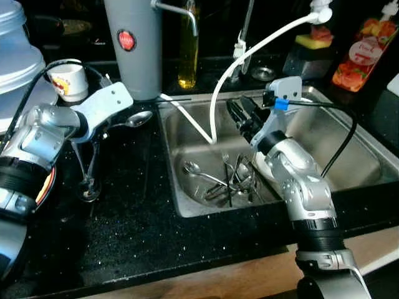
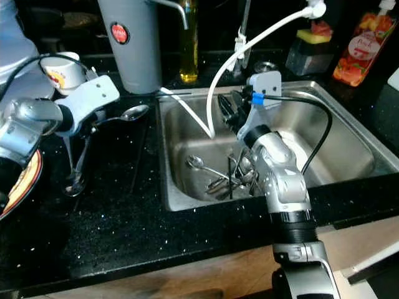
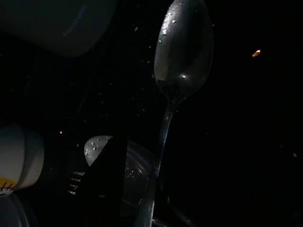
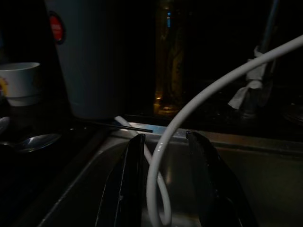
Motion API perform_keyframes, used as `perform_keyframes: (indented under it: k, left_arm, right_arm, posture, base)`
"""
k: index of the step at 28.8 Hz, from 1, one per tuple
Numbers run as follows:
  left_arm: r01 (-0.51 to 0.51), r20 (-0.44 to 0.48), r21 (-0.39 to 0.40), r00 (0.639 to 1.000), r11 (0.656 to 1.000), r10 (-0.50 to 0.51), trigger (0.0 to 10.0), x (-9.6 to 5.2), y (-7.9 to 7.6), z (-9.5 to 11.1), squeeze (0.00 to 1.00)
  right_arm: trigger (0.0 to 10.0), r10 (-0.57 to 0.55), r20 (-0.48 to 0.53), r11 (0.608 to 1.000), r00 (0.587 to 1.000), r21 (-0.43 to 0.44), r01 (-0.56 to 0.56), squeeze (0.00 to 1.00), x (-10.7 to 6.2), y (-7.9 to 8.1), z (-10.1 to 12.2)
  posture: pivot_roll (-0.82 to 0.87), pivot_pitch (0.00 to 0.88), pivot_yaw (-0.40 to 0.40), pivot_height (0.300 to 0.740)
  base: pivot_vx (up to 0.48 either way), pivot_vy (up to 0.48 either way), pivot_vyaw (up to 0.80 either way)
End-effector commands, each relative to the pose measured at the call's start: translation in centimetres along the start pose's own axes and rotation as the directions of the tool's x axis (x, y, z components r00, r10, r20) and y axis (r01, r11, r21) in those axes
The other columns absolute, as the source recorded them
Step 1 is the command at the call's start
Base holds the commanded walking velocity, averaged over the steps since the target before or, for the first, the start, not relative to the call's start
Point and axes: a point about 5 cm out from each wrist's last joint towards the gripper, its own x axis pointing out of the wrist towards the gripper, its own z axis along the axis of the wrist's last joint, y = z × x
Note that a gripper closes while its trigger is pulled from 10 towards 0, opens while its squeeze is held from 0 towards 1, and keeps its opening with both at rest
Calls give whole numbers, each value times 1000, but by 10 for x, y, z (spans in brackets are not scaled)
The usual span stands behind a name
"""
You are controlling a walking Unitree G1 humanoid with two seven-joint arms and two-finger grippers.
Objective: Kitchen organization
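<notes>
A steel spoon [image 1: 138, 118] points toward the sink edge from over the black counter [image 1: 137, 212]. My left gripper [image 1: 105, 129] is shut on its handle; its long bowl [image 3: 183, 47] appears past one black finger [image 3: 109, 179]. My right gripper [image 1: 240, 115] hangs open over the steel sink [image 1: 349, 149]. A white hose [image 4: 189, 104] hangs just beyond its fingertips [image 4: 125, 184]. Several forks and spoons [image 1: 227, 177] lie piled on the sink floor beside a white plate [image 2: 294, 148].
A grey cylindrical appliance [image 1: 134, 43], an oil bottle [image 1: 188, 50] and a white cup [image 1: 68, 81] stand along the back. A sponge [image 1: 315, 37] and a red bottle [image 1: 365, 53] sit behind the sink. Thin utensils [image 1: 88, 184] lie on the counter. An orange-rimmed plate [image 2: 28, 177] is at the left.
</notes>
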Motion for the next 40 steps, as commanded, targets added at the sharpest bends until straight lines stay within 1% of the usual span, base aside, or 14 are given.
perform_keyframes:
  k: [1, 4, 6, 7, 8, 9, 15, 16, 17, 18, 19, 20, 30, 40]
  left_arm:
    - [50, -32, -4, 998, 999, -50, 10000, 8, -9, -6, 0]
    - [46, -38, -27, 998, 999, -47, 10000, 15, -8, -7, 0]
    - [42, -48, -51, 998, 998, -45, 8784, 20, -8, -10, 0]
    - [41, -51, -55, 998, 998, -44, 6118, 21, -9, -10, 0]
    - [41, -51, -55, 998, 998, -44, 6118, 21, -9, -10, 0]
    - [49, -43, -79, 998, 996, -53, 0, 22, -9, -11, 0]
    - [83, 8, -94, 997, 992, -82, 471, 19, -6, -4, 0]
    - [82, 21, -88, 997, 993, -80, 3686, 16, -3, -2, 0]
    - [79, 29, -86, 997, 993, -76, 3922, 14, 1, 0, 0]
    - [73, 32, -79, 997, 994, -70, 5176, 12, 4, 2, 0]
    - [73, 32, -79, 997, 994, -70, 5176, 12, 4, 2, 0]
    - [53, 19, -69, 998, 996, -52, 10000, 10, 9, 1, 0]
    - [13, -24, -78, 1000, 997, -15, 10000, 9, 16, -8, 0]
    - [0, 21, -66, 1000, 998, 1, 10000, -9, 37, 1, 0]
  right_arm:
    - [10000, -5, 4, 1000, 1000, 12, 5, 0, 0, -3, 0]
    - [10000, -6, 4, 1000, 1000, 11, 6, 0, 0, -4, 1]
    - [10000, -8, 4, 1000, 1000, 10, 8, 0, 0, -5, 1]
    - [10000, -9, 4, 1000, 1000, 10, 9, 0, 0, -5, 1]
    - [10000, -9, 4, 1000, 1000, 10, 9, 0, 0, -5, 1]
    - [10000, -11, 4, 1000, 1000, 10, 11, 0, -1, -6, 1]
    - [10000, -16, 2, 1000, 1000, 10, 16, 0, -2, -7, 1]
    - [10000, -17, 2, 1000, 1000, 10, 17, 0, -2, -7, 1]
    - [10000, -18, 2, 1000, 1000, 11, 18, 0, -2, -8, 1]
    - [10000, -18, 2, 1000, 1000, 11, 18, 0, -2, -8, 1]
    - [10000, -18, 2, 1000, 1000, 11, 18, 0, -2, -8, 1]
    - [10000, -17, 2, 1000, 1000, 13, 17, 0, -1, -8, 1]
    - [10000, -16, 5, 1000, 1000, 20, 16, 0, -1, -7, 1]
    - [10000, -19, 4, 999, 1000, 27, 19, 0, -1, -8, 1]
  posture:
    - [151, 34, -6, 740]
    - [148, 34, -8, 740]
    - [143, 32, -4, 740]
    - [143, 32, -4, 740]
    - [143, 32, -4, 740]
    - [140, 35, -4, 740]
    - [141, 41, -4, 740]
    - [144, 44, -6, 740]
    - [147, 46, -7, 740]
    - [149, 45, -7, 740]
    - [149, 45, -7, 740]
    - [151, 45, -8, 740]
    - [154, 46, -8, 740]
    - [157, 62, -9, 740]
  base:
    - [0, 0, 0]
    - [0, 0, 0]
    - [0, 0, 0]
    - [0, 0, 0]
    - [0, 0, 0]
    - [0, 0, 0]
    - [0, 0, 0]
    - [0, 0, 0]
    - [0, 0, 0]
    - [0, 0, 0]
    - [0, 0, 0]
    - [0, 0, 0]
    - [0, 0, 0]
    - [0, 0, 0]
